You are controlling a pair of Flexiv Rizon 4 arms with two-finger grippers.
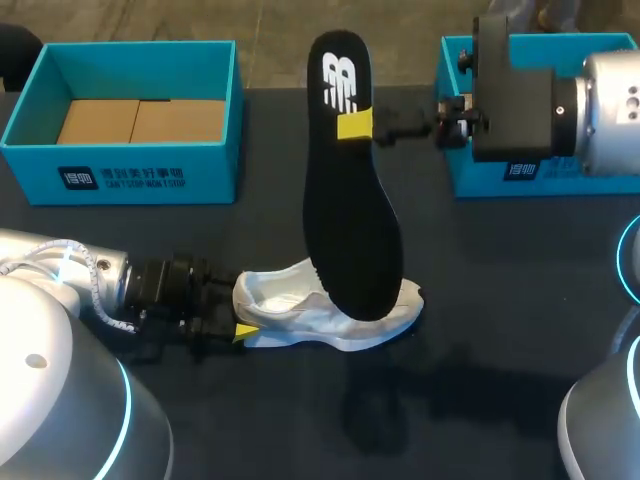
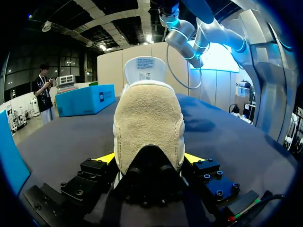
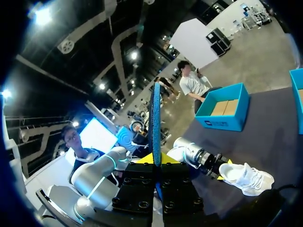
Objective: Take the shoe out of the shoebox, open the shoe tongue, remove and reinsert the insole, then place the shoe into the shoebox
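A white shoe point(image 1: 335, 312) lies on the dark table, toe to the right. My left gripper point(image 1: 240, 328) is shut on its heel; in the left wrist view the beige heel lining point(image 2: 149, 123) sits between the yellow tips of the left gripper point(image 2: 149, 158), and the tongue point(image 2: 144, 68) stands up behind. My right gripper point(image 1: 358, 125) is shut on the black insole point(image 1: 345, 200), held upright with its lower end well above the shoe. The right wrist view shows the insole point(image 3: 156, 118) edge-on between the right gripper's point(image 3: 156, 160) tips, with the shoe point(image 3: 246, 177) off to the right.
An open blue shoebox point(image 1: 120, 160) with a brown cardboard floor stands at the back left. A second blue box point(image 1: 500, 180) stands at the back right, partly behind my right arm. Bare dark table lies in front of the shoe.
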